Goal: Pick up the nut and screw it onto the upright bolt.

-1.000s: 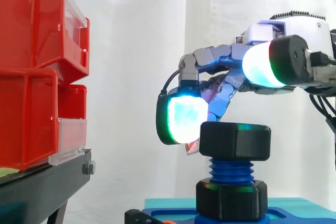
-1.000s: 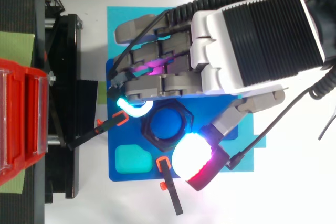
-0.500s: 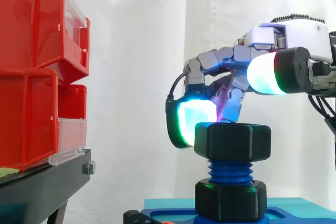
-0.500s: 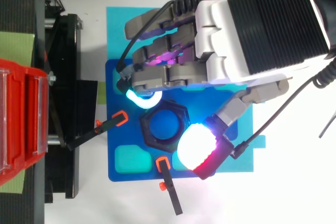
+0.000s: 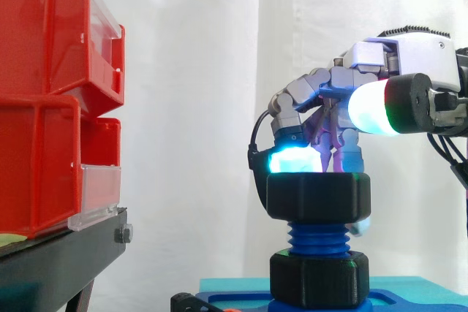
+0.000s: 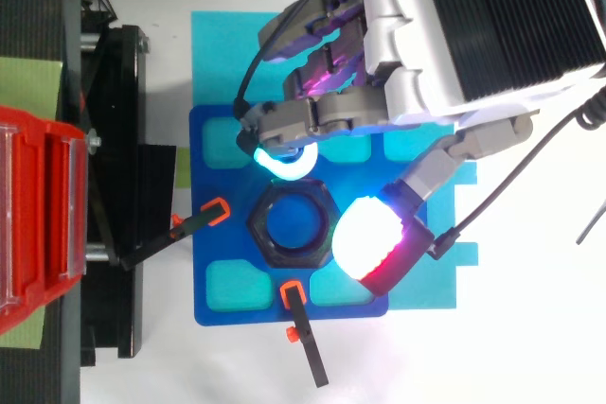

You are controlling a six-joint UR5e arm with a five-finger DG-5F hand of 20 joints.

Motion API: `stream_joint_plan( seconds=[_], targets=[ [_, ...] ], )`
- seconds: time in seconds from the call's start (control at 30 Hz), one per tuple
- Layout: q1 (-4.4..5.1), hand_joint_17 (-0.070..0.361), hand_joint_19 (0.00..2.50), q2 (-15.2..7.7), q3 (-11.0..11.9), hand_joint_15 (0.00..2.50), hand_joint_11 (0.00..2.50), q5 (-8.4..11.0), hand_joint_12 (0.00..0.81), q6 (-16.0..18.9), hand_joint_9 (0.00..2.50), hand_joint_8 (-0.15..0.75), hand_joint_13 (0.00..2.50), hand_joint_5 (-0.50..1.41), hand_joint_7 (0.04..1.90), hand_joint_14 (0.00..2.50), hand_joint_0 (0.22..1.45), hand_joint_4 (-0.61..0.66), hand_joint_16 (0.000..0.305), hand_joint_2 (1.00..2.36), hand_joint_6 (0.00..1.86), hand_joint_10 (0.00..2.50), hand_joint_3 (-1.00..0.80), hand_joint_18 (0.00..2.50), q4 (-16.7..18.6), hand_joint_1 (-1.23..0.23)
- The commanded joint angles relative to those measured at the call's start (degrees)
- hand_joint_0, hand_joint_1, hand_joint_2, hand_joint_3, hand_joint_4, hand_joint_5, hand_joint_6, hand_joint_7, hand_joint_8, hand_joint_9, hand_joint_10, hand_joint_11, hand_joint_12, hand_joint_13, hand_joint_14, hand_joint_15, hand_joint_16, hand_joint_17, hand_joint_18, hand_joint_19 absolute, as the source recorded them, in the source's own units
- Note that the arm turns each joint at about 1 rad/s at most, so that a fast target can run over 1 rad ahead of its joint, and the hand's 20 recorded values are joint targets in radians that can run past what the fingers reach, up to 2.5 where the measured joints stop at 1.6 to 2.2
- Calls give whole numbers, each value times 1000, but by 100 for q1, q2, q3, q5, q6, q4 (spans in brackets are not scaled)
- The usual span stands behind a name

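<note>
Nut threaded on upright bolt; robot hand close above

The grey-and-white jointed robot hand reaches in from the right, its back upward; its grey fingers curl steeply downward, the lowest fingertip pad glowing cyan; the thumb juts out apart from them, its thick pad glowing white, edged red.
</note>
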Motion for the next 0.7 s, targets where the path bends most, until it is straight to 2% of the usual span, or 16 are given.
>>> stream_joint_plan(
  seconds=[0.0,0.17,0.23,0.3,0.47,0.67],
  targets=[
    [-48,3,135,3,0,18,192,-60,87,0,1691,174,1224,38,1089,0,543,19,2,1000,732,7,-500,828,2,-253],
    [-83,3,130,3,0,20,215,-78,71,0,1711,165,1246,43,1123,0,536,14,2,1000,709,8,-500,827,10,-241],
    [-101,6,131,3,9,17,215,-78,77,0,1679,166,1238,47,1250,0,532,41,3,1000,653,9,-500,804,10,-234],
    [-109,11,138,3,18,26,241,-86,92,0,1635,214,1210,42,1382,0,528,82,5,1000,595,9,-500,775,10,-226],
    [-153,17,144,3,70,22,243,-165,116,0,1572,247,1152,36,1547,0,523,146,7,1000,500,9,-500,749,-7,-219],
    [-153,28,161,3,70,24,234,-201,134,9,1488,254,1097,-1,1377,0,513,165,12,1000,504,9,-500,730,116,-215]
  ],
)
